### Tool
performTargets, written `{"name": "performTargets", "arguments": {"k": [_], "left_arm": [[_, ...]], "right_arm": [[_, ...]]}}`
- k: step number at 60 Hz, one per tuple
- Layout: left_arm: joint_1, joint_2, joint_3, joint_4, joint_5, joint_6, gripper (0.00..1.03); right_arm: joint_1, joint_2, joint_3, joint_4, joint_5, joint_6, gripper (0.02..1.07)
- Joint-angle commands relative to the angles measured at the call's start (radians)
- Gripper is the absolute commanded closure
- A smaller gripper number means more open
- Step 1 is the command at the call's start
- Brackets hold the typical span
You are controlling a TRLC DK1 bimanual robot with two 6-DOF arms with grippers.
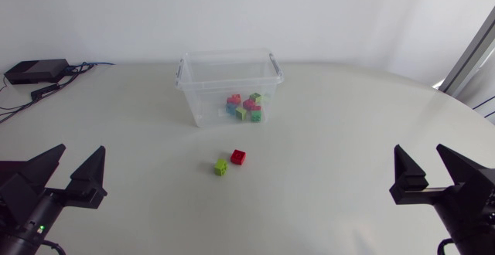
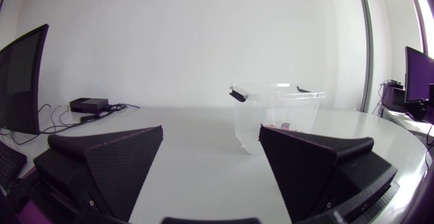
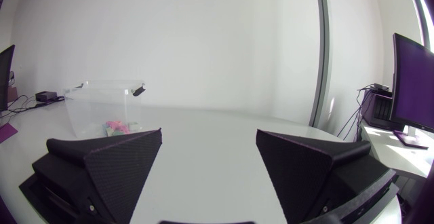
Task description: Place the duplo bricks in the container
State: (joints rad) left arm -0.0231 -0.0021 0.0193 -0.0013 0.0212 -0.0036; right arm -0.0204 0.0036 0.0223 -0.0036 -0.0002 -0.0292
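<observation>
Bricks still outside number two: a red brick [image 1: 238, 157] and a lime-green brick [image 1: 221, 167], both small, blocky and studded on top; they lie just beside each other on the table [image 1: 348, 131], the green one slightly nearer my arms, out in the open near the front of the container [image 1: 209, 104] and about midway between the two arms. The table is a pale off-white with a rounded far edge; a black box [image 1: 35, 71] sits at its far left corner with cables [image 1: 15, 104] trailing from it. The container is a clear plastic tub with grey handles at its two ends, lidless and upright, toward the far middle of the table; inside it a cluster of bricks [image 1: 246, 107] in pink, green, light blue and red lies heaped on the floor against its front right corner. The left gripper [image 1: 80, 153] hangs low at the near left, its wedge fingers spread wide apart; the right gripper [image 1: 420, 150] sits at the near right, its fingers likewise parted; both are well apart from the two loose bricks and from the container.
</observation>
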Motion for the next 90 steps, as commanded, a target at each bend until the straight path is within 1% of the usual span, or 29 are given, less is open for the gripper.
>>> {"name": "performTargets", "arguments": {"k": [1,15,26,33,35,43,49,59,61,63,71,77,82,86,87,90], "left_arm": [[-0.009,-0.010,-0.018,0.003,0.008,-0.009,0.04],[-0.017,-0.012,-0.018,0.003,0.008,-0.010,0.04],[-0.011,-0.013,-0.018,0.026,0.008,0.004,0.04],[0.003,-0.013,0.030,0.003,0.008,-0.004,0.04],[0.003,-0.013,0.047,-0.008,0.008,-0.007,0.04],[-0.009,0.042,0.143,-0.016,0.008,-0.041,0.04],[-0.034,0.258,0.298,-0.020,0.008,-0.044,0.04],[-0.041,0.554,0.496,-0.075,0.010,-0.045,0.04],[-0.051,0.646,0.551,-0.111,0.010,-0.049,0.04],[-0.060,0.697,0.579,-0.134,0.010,-0.050,0.04],[-0.104,0.984,0.734,-0.290,0.013,-0.059,0.04],[-0.156,1.145,0.786,-0.330,0.011,-0.052,0.04],[-0.192,1.242,0.815,-0.344,0.020,-0.044,0.04],[-0.222,1.309,0.855,-0.379,0.023,-0.013,0.04],[-0.235,1.355,0.886,-0.413,0.023,0.019,0.04],[-0.273,1.436,0.939,-0.471,0.023,0.037,0.04]], "right_arm": [[0.008,-0.008,-0.022,-0.004,-0.004,0.003,0.07],[0.020,-0.008,-0.022,-0.004,-0.004,0.002,0.07],[0.014,-0.011,-0.022,-0.004,-0.004,-0.001,0.07],[0.053,-0.010,-0.010,-0.007,-0.004,-0.001,0.07],[0.059,-0.005,0.010,-0.024,0.002,0.000,0.07],[0.069,0.096,0.107,-0.030,0.020,-0.001,0.07],[0.066,0.322,0.242,-0.032,0.026,0.000,0.07],[0.068,0.582,0.409,-0.032,0.017,0.000,0.07],[0.071,0.658,0.453,-0.033,0.016,0.005,0.07],[0.073,0.691,0.472,-0.033,0.016,0.008,0.07],[0.085,0.854,0.558,-0.045,0.000,0.058,0.07],[0.128,0.949,0.602,-0.076,-0.001,0.089,0.07],[0.157,1.015,0.628,-0.101,-0.001,0.112,0.07],[0.174,1.061,0.648,-0.113,-0.003,0.123,0.07],[0.186,1.087,0.657,-0.116,-0.004,0.126,0.07],[0.204,1.132,0.677,-0.127,-0.009,0.135,0.07]]}}
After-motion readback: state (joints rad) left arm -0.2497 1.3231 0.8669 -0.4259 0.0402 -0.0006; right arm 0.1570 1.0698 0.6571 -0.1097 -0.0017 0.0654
